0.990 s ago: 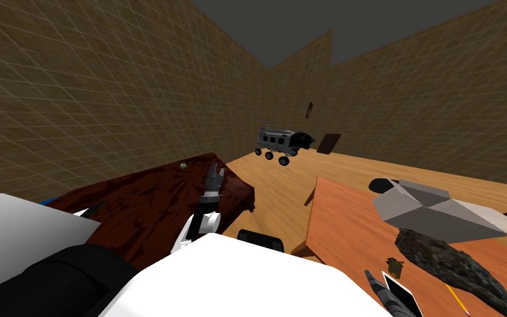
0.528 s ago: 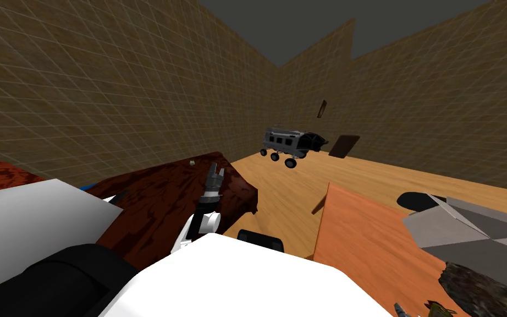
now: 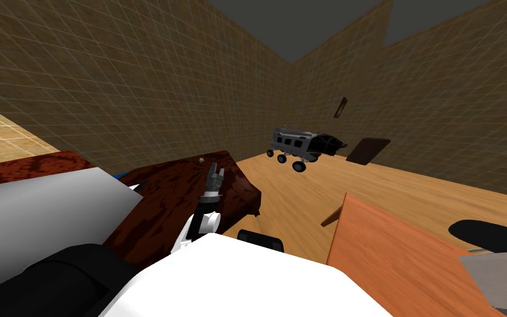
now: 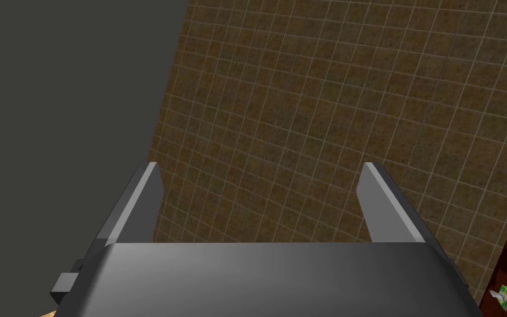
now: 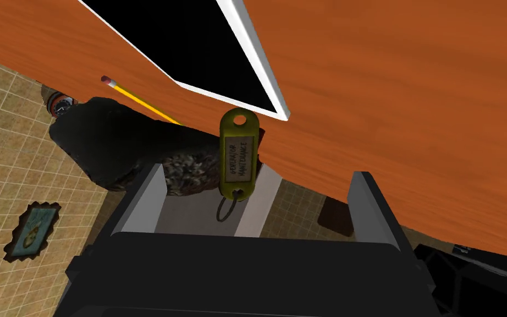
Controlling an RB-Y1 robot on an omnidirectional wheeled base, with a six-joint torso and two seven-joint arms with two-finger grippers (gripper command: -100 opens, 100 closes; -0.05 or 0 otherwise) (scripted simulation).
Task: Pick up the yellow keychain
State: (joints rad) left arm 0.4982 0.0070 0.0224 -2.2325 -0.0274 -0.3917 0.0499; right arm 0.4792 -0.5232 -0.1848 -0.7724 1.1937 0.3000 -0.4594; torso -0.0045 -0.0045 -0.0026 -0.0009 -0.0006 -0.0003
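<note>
Both released: left claw (image 4: 260,168), and right claw (image 5: 258,171) flanking the yellow keychain (image 5: 237,157)

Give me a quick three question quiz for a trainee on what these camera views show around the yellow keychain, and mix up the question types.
1. True or false: the right gripper is shut on the yellow oblong keychain tag.
2. Multiple choice: which thing shows close by the tag? A, a red mug. B, a white-framed black flat panel. C, a blue book.
3. Fill in: the left gripper, above the dark red-brown table, has its fingers ___.
Key: 1 false, its fingers stand open on either side of the tag. 2 B. 3 open.
</note>
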